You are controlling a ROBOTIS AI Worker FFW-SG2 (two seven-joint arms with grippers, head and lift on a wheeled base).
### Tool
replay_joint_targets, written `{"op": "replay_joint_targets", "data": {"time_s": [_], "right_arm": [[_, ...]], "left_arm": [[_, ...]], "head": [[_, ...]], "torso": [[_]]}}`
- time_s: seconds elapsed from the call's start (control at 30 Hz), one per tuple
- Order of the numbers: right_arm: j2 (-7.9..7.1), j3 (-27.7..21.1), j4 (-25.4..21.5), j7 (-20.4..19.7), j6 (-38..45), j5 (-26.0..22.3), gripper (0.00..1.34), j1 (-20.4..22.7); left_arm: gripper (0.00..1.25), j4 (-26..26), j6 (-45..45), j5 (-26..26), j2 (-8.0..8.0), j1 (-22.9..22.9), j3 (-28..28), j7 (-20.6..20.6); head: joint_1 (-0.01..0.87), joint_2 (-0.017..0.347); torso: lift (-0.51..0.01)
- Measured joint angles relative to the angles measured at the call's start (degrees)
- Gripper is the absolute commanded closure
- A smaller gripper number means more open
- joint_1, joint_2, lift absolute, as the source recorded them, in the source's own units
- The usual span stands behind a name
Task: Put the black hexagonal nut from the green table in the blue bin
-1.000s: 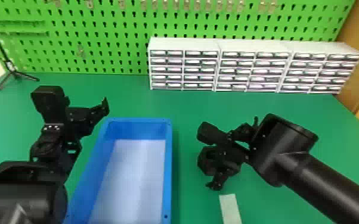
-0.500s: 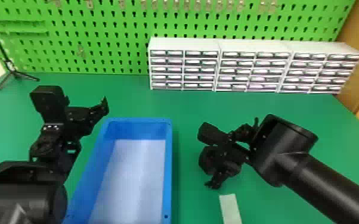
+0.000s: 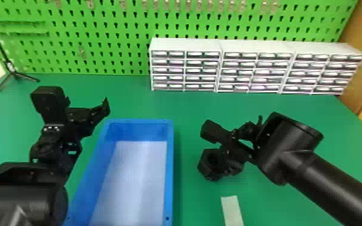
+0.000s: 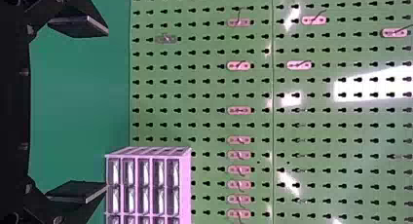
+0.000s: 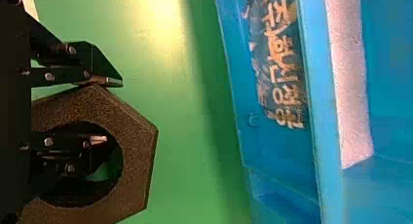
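Green table [image 3: 186,108] here, and the right gripper [image 3: 219,162] has the black hexagonal nut [image 5: 141,136] pinched by its wall, just right of the blue bin [image 3: 170,168]. Left gripper's [image 3: 87,102] wide open, white drawers [image 3: 186,70] then pegboard [image 3: 114,45] behind

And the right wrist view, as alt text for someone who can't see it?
The right pincer grips the black hexagonal nut, one finger in its hole, the other at its outer edge. The blue bin stands apart from it on the green table.
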Motion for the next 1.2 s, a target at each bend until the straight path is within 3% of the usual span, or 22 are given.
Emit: {"op": "replay_joint_targets", "data": {"time_s": [0.57, 0.83, 1.2], "right_arm": [[-0.54, -0.04, -0.97, 0.1, 0.57, 0.03, 1.03, -0.21], [-1.13, -4.15, -4.17, 1.8, 2.38, 0.4, 1.03, -0.42], [-1.55, -9.72, -7.05, 3.3, 4.89, -6.1, 1.03, -1.39]], "left_arm": [[0.16, 0.0, 0.0, -0.18, 0.01, -0.11, -0.06, 0.0], [0.16, 0.0, 0.0, -0.11, 0.02, 0.04, -0.22, 0.0], [0.16, 0.0, 0.0, -0.01, 0.02, 0.06, -0.52, 0.0]], "head": [[0.683, 0.028], [0.683, 0.028], [0.683, 0.028]], "torso": [[-0.096], [-0.096], [-0.096]]}}
